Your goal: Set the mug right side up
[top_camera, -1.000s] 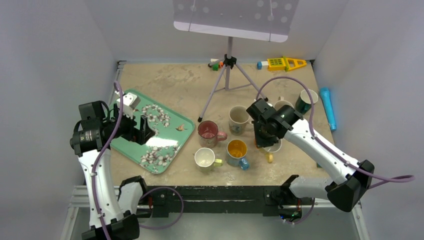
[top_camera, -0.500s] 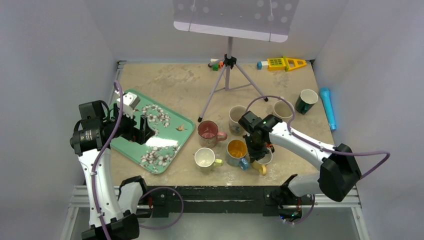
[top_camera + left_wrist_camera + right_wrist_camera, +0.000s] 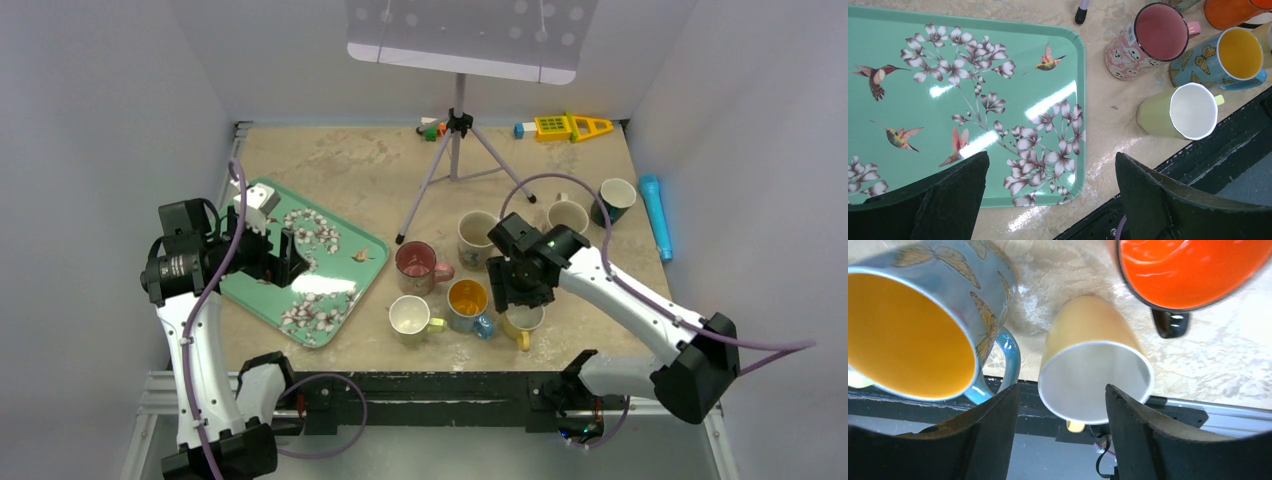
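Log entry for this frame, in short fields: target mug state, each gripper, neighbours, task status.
target mug: yellow mug, standing with its opening up, at the near edge of the table
right gripper: open, jaws either side of the mug, no clear contact
left gripper: open, over the green tray, holding nothing
neighbours: butterfly mug, orange-lined mug, both opening up
task status: mug appears right side up

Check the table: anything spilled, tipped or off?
Nothing spilled or broken. Every mug in view stands mouth up, including the yellow mug below the right gripper. One oddity: it sits close to the near edge of the table, handle toward that edge, tight beside the butterfly mug.
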`<state>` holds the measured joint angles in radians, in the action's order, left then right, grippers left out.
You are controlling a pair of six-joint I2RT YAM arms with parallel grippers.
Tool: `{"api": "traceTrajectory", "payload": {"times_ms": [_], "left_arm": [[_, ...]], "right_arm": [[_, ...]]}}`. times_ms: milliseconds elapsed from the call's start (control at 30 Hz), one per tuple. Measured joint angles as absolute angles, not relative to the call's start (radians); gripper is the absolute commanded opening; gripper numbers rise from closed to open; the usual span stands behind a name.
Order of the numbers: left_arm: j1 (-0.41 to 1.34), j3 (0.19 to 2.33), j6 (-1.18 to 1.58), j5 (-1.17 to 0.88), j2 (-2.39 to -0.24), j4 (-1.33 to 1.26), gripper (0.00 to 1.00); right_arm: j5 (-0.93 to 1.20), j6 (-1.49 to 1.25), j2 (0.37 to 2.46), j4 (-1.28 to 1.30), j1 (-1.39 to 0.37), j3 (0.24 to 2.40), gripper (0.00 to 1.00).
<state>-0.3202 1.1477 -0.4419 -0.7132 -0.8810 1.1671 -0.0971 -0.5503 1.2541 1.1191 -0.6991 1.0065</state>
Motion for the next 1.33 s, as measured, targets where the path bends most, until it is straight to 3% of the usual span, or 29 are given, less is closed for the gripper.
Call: {"api": "traceTrajectory", "payload": {"times_ms": [167, 300, 367, 533, 733, 1033, 1333], "left_arm": [[-0.320, 1.148, -0.438, -0.714, -0.884, 1.158, 1.00], [-0.320, 1.112, -0.398, -0.707, -0.876, 1.056, 1.00], [-0.320, 1.047, -0.363, -0.677, -0.864, 0.958, 1.00], [-0.320, 0.840, -0.298, -0.526, -0.853, 0.691, 1.00], [-0.320, 0.654, -0.215, -0.402, -0.860, 0.401, 1.00], [-0.320, 0.526, -0.077, -0.297, -0.933, 0.095, 1.00], [-0.320, 0.466, -0.062, -0.290, -0.873, 0.012, 1.00]], "right_arm": [[-0.198, -0.565, 1.203, 1.158, -0.698, 1.137, 0.83], [-0.255, -0.523, 1.169, 0.971, -0.649, 1.213, 0.85], [-0.294, -0.494, 1.134, 0.818, -0.564, 1.197, 0.90], [-0.435, -0.444, 1.005, 0.411, -0.319, 1.002, 0.98], [-0.563, -0.372, 0.841, 0.024, -0.090, 0.713, 0.99], [-0.688, -0.287, 0.710, -0.342, -0.064, 0.381, 0.99], [-0.653, -0.286, 0.607, -0.450, -0.064, 0.286, 0.99]]}}
